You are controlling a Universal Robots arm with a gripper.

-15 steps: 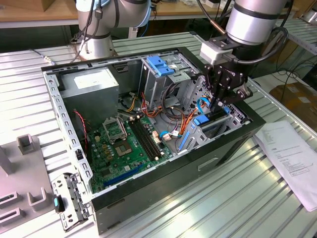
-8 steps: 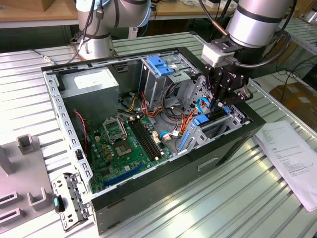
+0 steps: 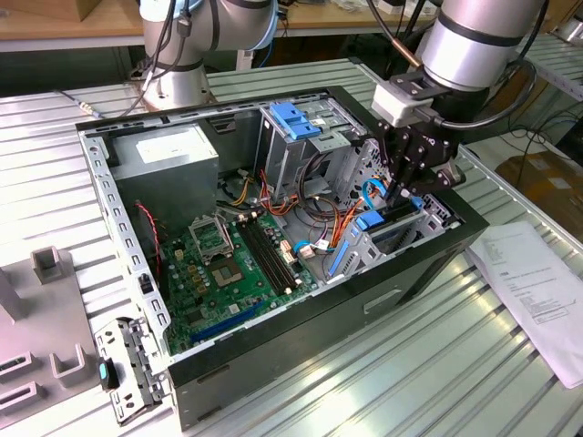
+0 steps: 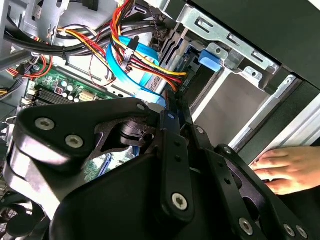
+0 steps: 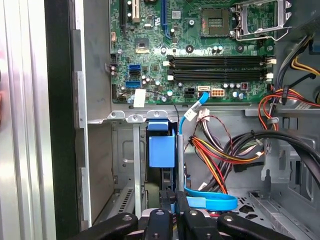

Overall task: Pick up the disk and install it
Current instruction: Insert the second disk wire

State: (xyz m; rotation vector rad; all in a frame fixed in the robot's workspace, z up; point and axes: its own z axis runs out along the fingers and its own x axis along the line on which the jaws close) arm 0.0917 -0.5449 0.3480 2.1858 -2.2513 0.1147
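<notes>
You'll see the gripper [image 3: 398, 193] lowered into the open computer case [image 3: 301, 328], at the drive bay [image 3: 387, 238] on the exterior view's right. Its fingers [image 5: 172, 212] are pinched nearly together on the blue edge of the disk [image 5: 162, 150], which stands on edge down in the bay slot beside the motherboard [image 5: 200, 50]; how deep it sits is hard to judge. A hand [image 4: 282, 167] rests on the table's edge.

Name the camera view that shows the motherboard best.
The first wrist view: the motherboard faces the camera nearly flat, with processor socket, memory slots and connectors plain. The exterior view shows the whole board inside the case, but slanted and farther off. The second wrist view shows a green corner behind cables and the gripper.
</notes>
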